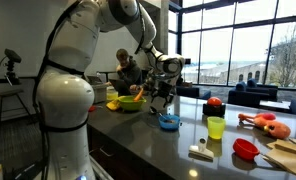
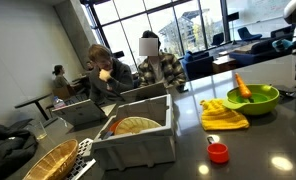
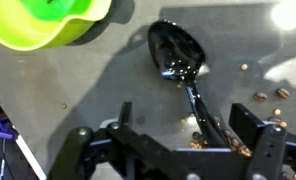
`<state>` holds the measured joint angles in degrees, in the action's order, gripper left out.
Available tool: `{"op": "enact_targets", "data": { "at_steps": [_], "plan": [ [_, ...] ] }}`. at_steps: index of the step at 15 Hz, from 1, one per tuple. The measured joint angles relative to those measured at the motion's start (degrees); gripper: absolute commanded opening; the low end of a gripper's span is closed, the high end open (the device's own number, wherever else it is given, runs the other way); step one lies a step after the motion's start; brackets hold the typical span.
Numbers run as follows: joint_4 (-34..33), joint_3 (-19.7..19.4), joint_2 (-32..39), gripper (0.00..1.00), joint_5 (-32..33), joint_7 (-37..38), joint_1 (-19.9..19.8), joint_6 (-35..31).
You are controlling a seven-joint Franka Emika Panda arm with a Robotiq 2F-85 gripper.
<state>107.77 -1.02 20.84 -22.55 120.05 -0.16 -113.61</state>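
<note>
One glossy black plastic spoon [image 3: 178, 55] lies flat on the dark grey countertop [image 3: 48, 90]. Its bowl is just ahead of the claw [image 3: 168, 135] and its handle runs back between the fingers. These stand wide apart and grip nothing, so the spoon rests by its own weight. A lime-green plastic bowl [image 3: 58, 20] sits ahead, off to one side, with brown crumbs [image 3: 258, 97] scattered near. The room is lit by tall windows [image 1: 238, 40].

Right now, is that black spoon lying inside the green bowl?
No, the black spoon lies on the grey counter beside the green bowl, its handle reaching into the open gripper.
</note>
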Motion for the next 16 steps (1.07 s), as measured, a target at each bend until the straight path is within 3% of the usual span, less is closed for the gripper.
{"op": "enact_targets", "data": {
  "at_steps": [4,7,10,16],
  "plan": [
    [0.0,-0.8,0.1,1.00,-0.5,-12.9,-2.8,7.3],
    [0.2,-2.5,0.1,1.00,0.4,-18.3,-3.9,8.6],
    [0.4,-3.0,-0.1,1.00,3.2,-19.2,-3.0,5.4],
    [4.6,-2.8,-0.2,1.00,7.4,-16.6,2.4,-8.3]
  ]
}}
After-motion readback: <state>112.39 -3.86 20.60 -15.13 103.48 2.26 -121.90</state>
